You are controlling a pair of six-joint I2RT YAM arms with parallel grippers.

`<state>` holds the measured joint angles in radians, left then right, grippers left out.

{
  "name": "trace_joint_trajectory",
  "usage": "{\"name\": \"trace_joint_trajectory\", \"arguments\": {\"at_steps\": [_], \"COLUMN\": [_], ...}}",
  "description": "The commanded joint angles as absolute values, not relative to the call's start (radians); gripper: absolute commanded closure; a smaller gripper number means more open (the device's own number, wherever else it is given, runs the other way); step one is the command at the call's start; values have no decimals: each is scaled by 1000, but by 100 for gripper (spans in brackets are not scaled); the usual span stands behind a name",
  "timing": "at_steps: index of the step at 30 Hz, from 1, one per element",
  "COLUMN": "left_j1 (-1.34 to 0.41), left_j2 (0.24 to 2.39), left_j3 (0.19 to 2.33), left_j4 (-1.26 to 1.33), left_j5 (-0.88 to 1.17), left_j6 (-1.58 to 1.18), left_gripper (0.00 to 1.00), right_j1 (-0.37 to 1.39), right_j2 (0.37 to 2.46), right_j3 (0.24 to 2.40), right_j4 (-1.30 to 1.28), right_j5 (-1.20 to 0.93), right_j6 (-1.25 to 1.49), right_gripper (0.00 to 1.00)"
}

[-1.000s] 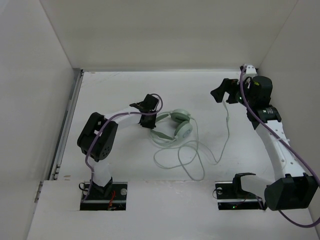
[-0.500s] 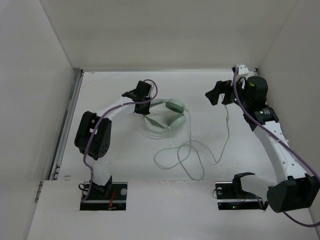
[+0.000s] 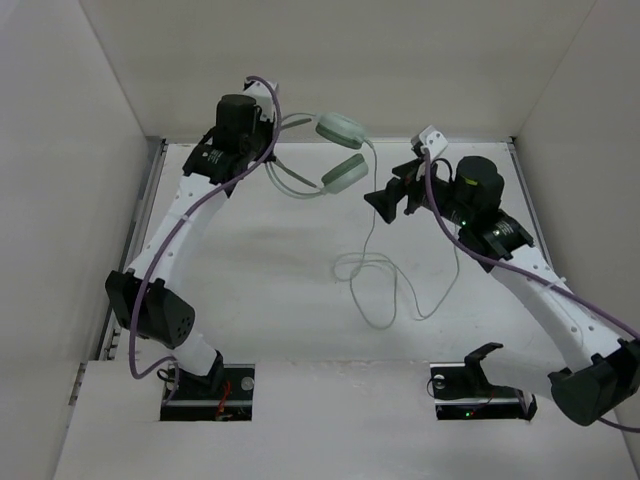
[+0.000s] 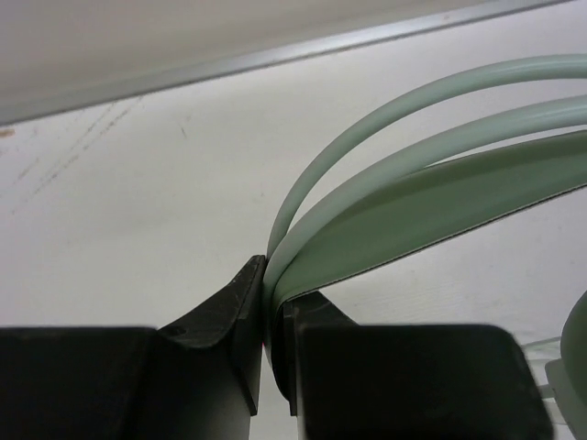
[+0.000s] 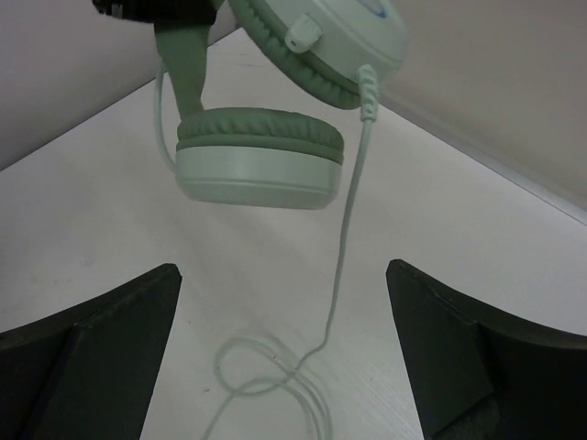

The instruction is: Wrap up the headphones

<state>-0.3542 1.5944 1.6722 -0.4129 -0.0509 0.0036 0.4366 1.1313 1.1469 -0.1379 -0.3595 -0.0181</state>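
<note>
Your left gripper (image 4: 266, 316) is clenched on the headband (image 4: 413, 211) of the headphones (image 3: 342, 129). Its two black fingers are pinched almost together, with the pale green band caught edge-on between them. Your right gripper (image 5: 284, 312) is released. Its fingers are spread wide, holding nothing and touching nothing.

Count:
- one pair of headphones
- two padded cups
- one thin cable (image 3: 372, 262)
- two grippers

In the left wrist view the headband reads as two thin rails and one flat strap, all three running into the pinch.

Position against the table (image 3: 250, 260):
- The headphones hang clear above its far part, and neither cup rests on it.
- The cable leaves the upper cup (image 5: 316, 37), passes beside the lower cup (image 5: 257, 165) and drops to the table. There it lies in a few loose loops about the middle.
- The right gripper is raised above the table's far right part and points at the cups.

From the right wrist camera, both cups sit ahead of the open fingers and above them. The cable hangs down through the gap, apart from either finger. The cable's free end appears to lie on the table's far-right part, but from overhead it is too thin to confirm.
</note>
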Motion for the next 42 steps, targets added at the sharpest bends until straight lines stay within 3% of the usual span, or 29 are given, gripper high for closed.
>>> {"name": "trace_joint_trajectory", "arguments": {"at_steps": [1, 12, 26, 38, 41, 42], "left_j1": [-352, -303, -216, -81, -45, -38], "left_j2": [1531, 1470, 1554, 1609, 1620, 1621], "left_j3": [1781, 1900, 2252, 2293, 2280, 2270], "left_j4": [-432, -511, -617, -545, -525, -522], "left_j5": [28, 162, 353, 520, 535, 534], "left_j6": [-1, -29, -164, -452, -503, -512], "left_gripper": [100, 100, 100, 100, 100, 100], "right_j1": [490, 510, 580, 630, 634, 634], "right_j2": [1152, 1203, 1269, 1272, 1252, 1246], "right_j3": [1196, 1167, 1043, 948, 939, 937], "right_j4": [-22, 161, 449, 503, 489, 480], "right_j5": [-316, -219, -351, -546, -592, -592], "right_j6": [-83, -94, 49, 189, 215, 215], "right_gripper": [0, 0, 1, 49, 83, 89]}}
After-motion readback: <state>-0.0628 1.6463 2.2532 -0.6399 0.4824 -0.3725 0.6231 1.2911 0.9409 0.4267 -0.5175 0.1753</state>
